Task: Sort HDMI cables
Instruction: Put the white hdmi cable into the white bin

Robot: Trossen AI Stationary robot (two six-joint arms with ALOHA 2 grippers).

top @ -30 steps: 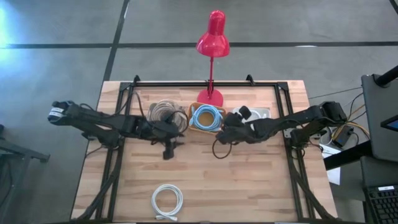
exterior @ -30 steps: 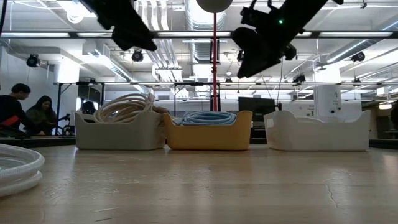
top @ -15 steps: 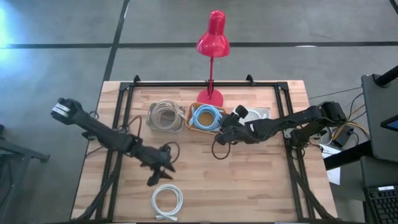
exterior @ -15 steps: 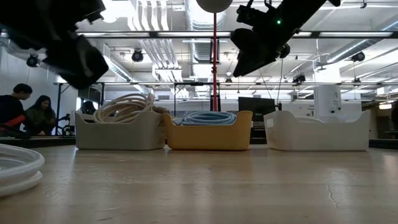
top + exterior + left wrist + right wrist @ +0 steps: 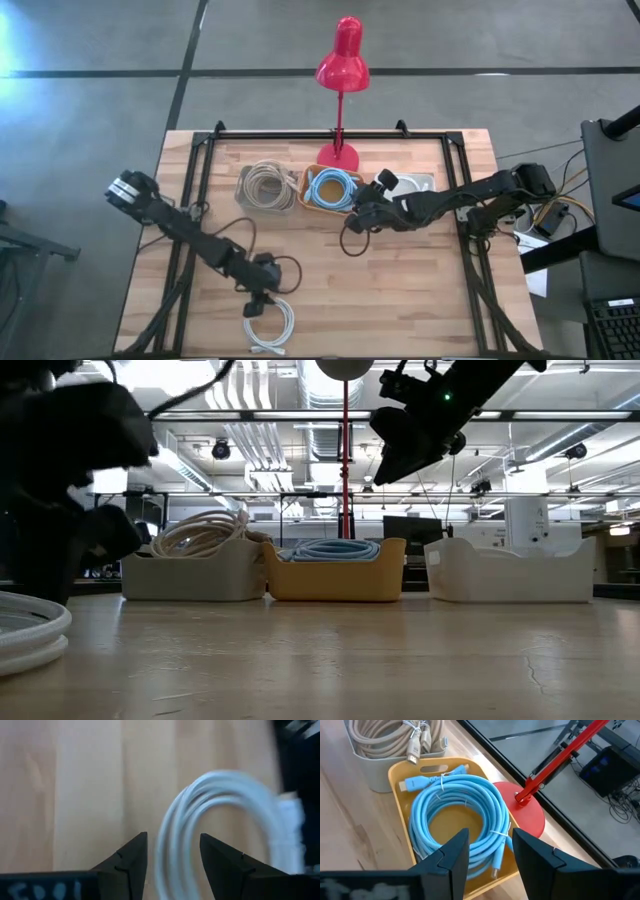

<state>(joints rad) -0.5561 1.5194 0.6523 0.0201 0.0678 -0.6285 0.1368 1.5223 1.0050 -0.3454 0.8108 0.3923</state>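
One white HDMI coil (image 5: 270, 325) lies flat on the wooden table near its front edge. It also shows in the low view (image 5: 25, 630). My left gripper (image 5: 256, 303) is open, low over the coil's far rim. In the left wrist view its fingers (image 5: 131, 857) stand on either side of that rim (image 5: 172, 835); I cannot tell whether they touch it. Beige coils (image 5: 266, 185) lie in a grey bin and blue coils (image 5: 331, 188) in a yellow bin. My right gripper (image 5: 357, 215) is open and empty, raised beside the yellow bin (image 5: 402, 775).
A white bin (image 5: 420, 183) stands right of the yellow one, partly under my right arm. A red desk lamp (image 5: 342, 60) has its base (image 5: 338, 156) behind the bins. Bare tabletop (image 5: 400, 290) lies in front of the bins. People sit far behind the table (image 5: 40, 535).
My left gripper has swung from beside the grey bin toward the table's near edge and come down over the white coil's far rim. My right gripper has stayed near the yellow bin.
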